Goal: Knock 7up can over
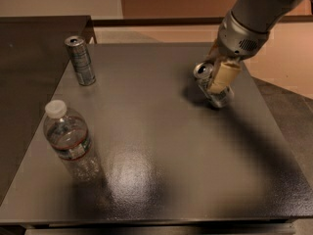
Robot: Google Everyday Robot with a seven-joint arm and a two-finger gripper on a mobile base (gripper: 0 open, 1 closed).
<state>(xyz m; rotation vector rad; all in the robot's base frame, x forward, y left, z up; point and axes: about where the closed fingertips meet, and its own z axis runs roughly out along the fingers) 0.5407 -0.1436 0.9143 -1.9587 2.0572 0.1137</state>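
Far to the left of the 7up can [219, 97], and nearer the front edge of the bench [161, 146], a clear plastic bottle [68, 141] with a white cap stands upright. A slim silver can [80, 60] stands well to the left of the 7up can too, a little further back. Neither one is in the way.

The 7up can is toward the right back part of the bench. It is tilted, with its silver top leaning left and its base apparently touching the surface. It is tipping but not yet down.

The gripper [215, 77] is right at the 7up can, coming down from the arm [249, 18] above and to the right of it. Its fingers stand apart. One pale pad [223, 75] lies against the can's upper right flank, and the other finger seems to sit just behind the can's top.

To finish the step well, the push should go leftward and slightly down, and it should press high on the can's side. That way the can rolls over its base edge rather than sliding along the bench. The fingers should stay loose around the can, because a squeeze would hold it up instead of letting it fall. A short stroke should be enough, since the can looks past balance already. The open surface left of the can gives it room to land, and a hard shove might send it rolling toward the other two things.
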